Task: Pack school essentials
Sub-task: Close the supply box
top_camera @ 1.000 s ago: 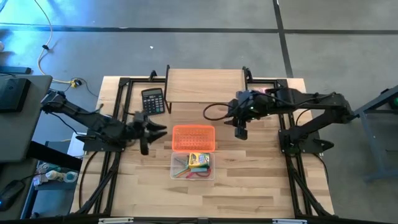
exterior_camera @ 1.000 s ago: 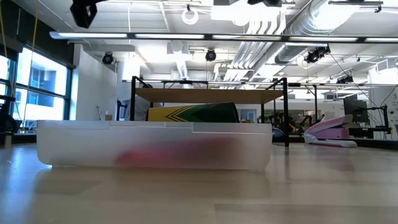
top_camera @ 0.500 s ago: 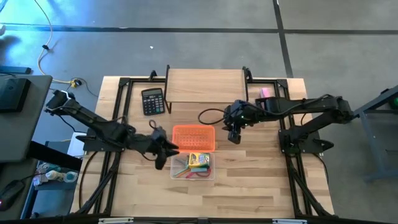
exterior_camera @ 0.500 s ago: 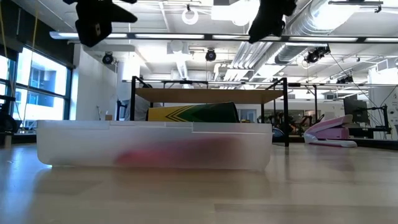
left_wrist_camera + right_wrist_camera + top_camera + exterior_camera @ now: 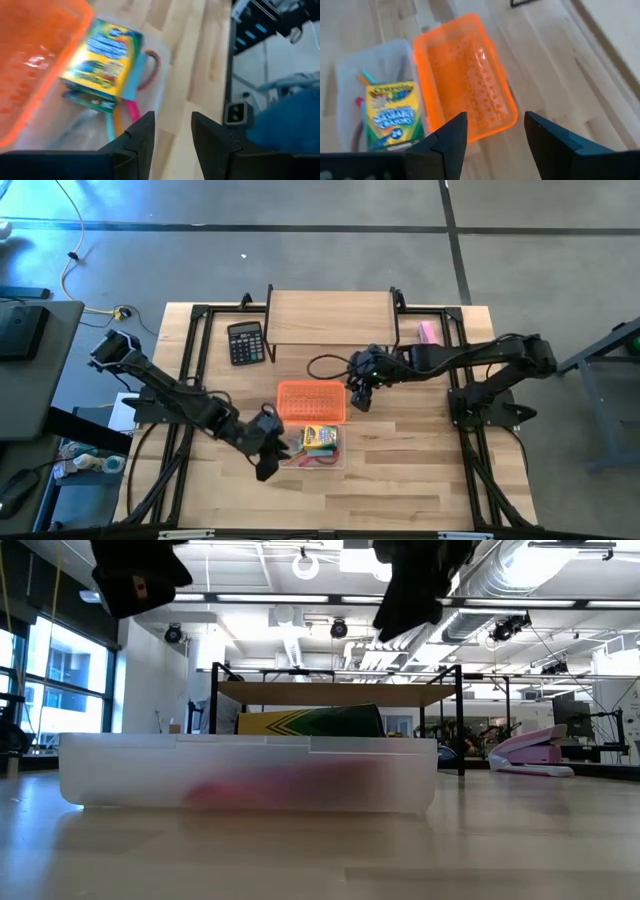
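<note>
with the crayon box (image 5: 320,437) and scissors (image 5: 150,70) already in the clear box (image 5: 282,460) at lower centre, the right gripper (image 5: 490,131), fingers apart, should straddle the orange lid's (image 5: 311,401) right edge squarely while the left gripper (image 5: 172,131), also apart, steadies the box.

Grey concrete floor (image 5: 320,270); windows (image 5: 60,680) at left; exposed ceiling ducts (image 5: 560,580), strip lights.

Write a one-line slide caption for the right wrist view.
Open right gripper above an orange lid beside a clear box holding a crayon box.
</note>
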